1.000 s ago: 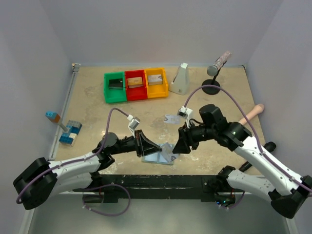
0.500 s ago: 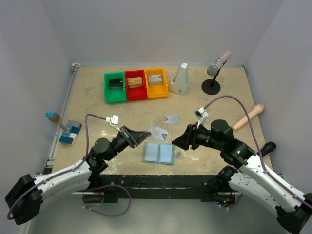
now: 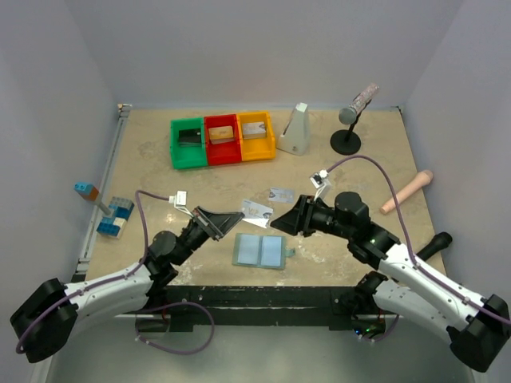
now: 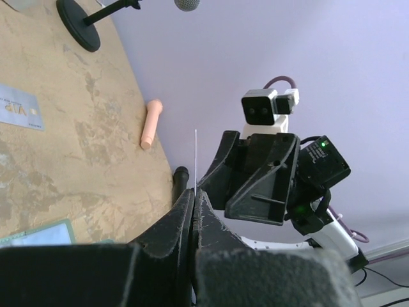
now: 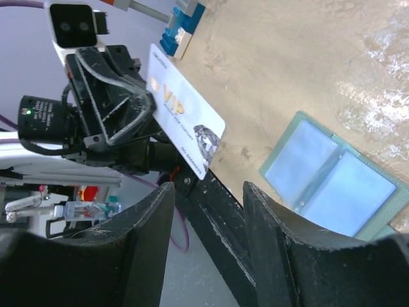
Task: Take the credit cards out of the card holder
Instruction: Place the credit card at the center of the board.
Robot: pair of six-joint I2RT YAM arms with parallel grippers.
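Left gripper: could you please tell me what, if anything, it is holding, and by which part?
The left gripper pinches a thin silver-grey VIP card by one edge; the rest of the card sticks out free.

The place is a robotics lab test cell. A scuffed tan bench [image 3: 160, 183] is boxed in by plain pale walls [image 3: 239, 48]. A left arm [image 3: 104, 283] and a right arm [image 3: 423, 275] stand at its near edge, trailing purple cables [image 3: 142, 219]. Unrelated props sit about: coloured bins [image 3: 221, 139], toy bricks [image 3: 116, 217] and a microphone [image 3: 351, 108].
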